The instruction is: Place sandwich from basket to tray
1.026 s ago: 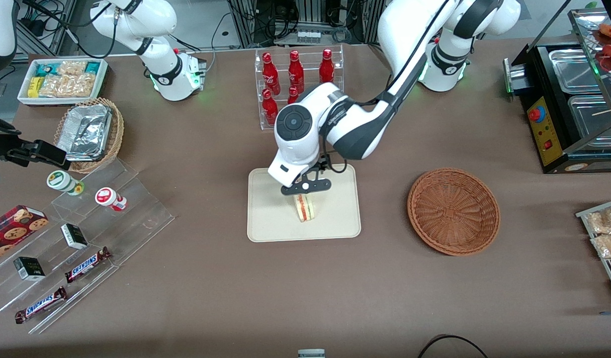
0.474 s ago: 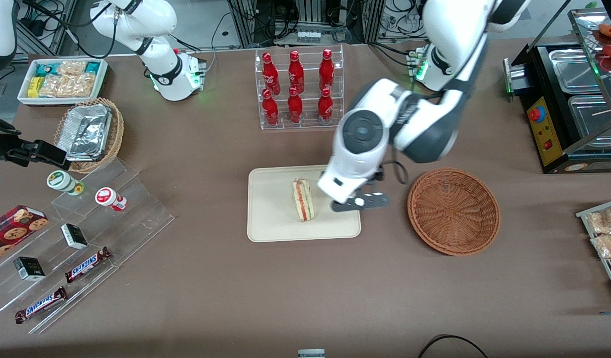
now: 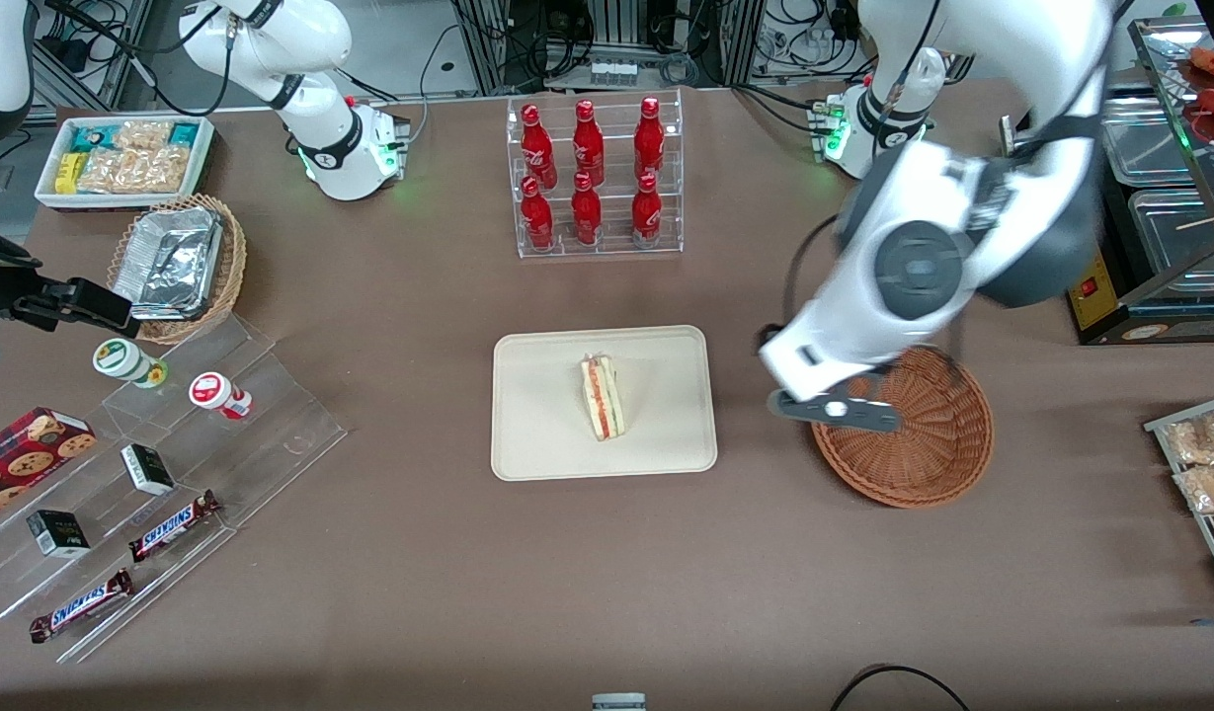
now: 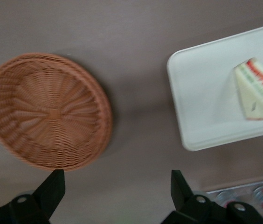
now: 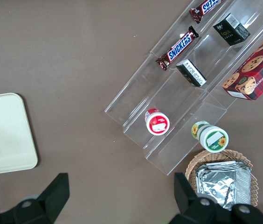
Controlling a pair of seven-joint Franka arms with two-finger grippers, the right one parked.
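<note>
The sandwich (image 3: 603,398), a pale wedge with red and green filling along one edge, lies by itself near the middle of the cream tray (image 3: 547,444). It also shows in the left wrist view, sandwich (image 4: 257,91) on tray (image 4: 201,84). The reddish-brown wicker basket (image 3: 923,454) stands beside the tray, toward the working arm's end, and holds nothing, as basket (image 4: 47,109) confirms. My gripper (image 3: 836,415) hangs well above the table over the basket's rim on the tray's side. It is open with only bare tablecloth between its fingers, gripper (image 4: 116,179).
A clear rack of red bottles (image 3: 592,178) stands farther from the front camera than the tray. Toward the parked arm's end are an acrylic step shelf with snacks (image 3: 172,444), a tan basket of foil trays (image 3: 177,262) and a white snack bin (image 3: 122,158). A black food warmer (image 3: 1140,197) stands at the working arm's end.
A second ago my gripper was at the sandwich on the tray. It has swung sideways and upward to the basket, leaving the sandwich lying on the tray.
</note>
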